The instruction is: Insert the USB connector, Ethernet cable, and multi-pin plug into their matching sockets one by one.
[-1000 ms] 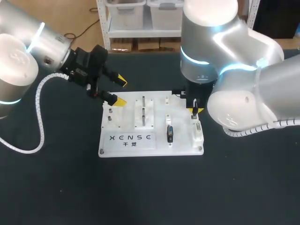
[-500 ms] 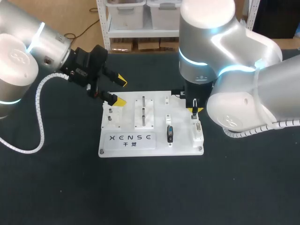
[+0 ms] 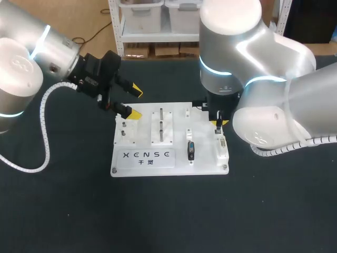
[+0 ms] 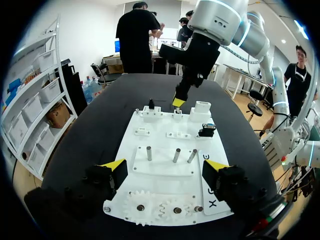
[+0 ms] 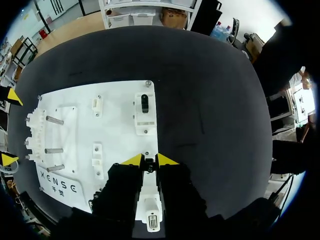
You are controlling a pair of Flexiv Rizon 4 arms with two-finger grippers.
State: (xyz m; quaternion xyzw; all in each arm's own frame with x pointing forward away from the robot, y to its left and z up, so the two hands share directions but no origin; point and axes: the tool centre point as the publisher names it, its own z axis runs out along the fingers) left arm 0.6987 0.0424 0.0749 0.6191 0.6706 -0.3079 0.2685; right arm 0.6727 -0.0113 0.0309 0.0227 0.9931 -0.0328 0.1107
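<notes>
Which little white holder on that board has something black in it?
The holder next to the printed label: a black plug sits in it, while its neighbours look plain white.

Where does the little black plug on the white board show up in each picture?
Head view: black plug on the white board, left of the right end effector.
Left wrist view: beyond the three metal pegs.
Right wrist view: left of that end effector, mostly hidden by it.
Shared landmark: the pegs.

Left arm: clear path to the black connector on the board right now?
Probably yes: left gripper is open and empty, black connector stands exposed; right gripper nearby crowds it.
</notes>
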